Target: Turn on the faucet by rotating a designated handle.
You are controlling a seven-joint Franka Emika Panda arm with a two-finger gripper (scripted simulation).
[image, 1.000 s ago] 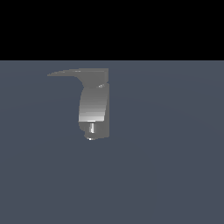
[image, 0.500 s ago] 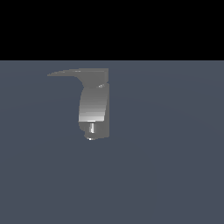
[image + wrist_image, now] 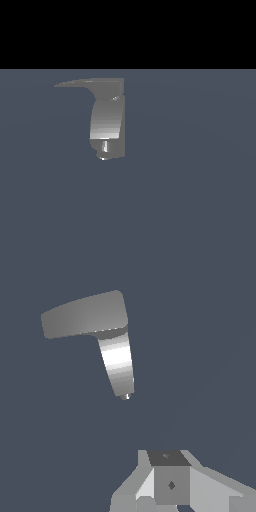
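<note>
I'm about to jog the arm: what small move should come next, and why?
Probably ease the gripper toward the handle. The wrist view shows a clear gap to the faucet, and the arm is absent from the exterior view, so nothing touches the lever.

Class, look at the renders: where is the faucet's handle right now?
In the exterior view, the handle juts from the top of the faucet toward that view's left, tapering to a point. The pincer shows only in the wrist view, apart from it.

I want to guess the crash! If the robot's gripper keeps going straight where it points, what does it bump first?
Probably just the bare floor. In the wrist view the gripper sits apart from the faucet and its handle, which lie off to one side. Depth is unclear, though.
</note>
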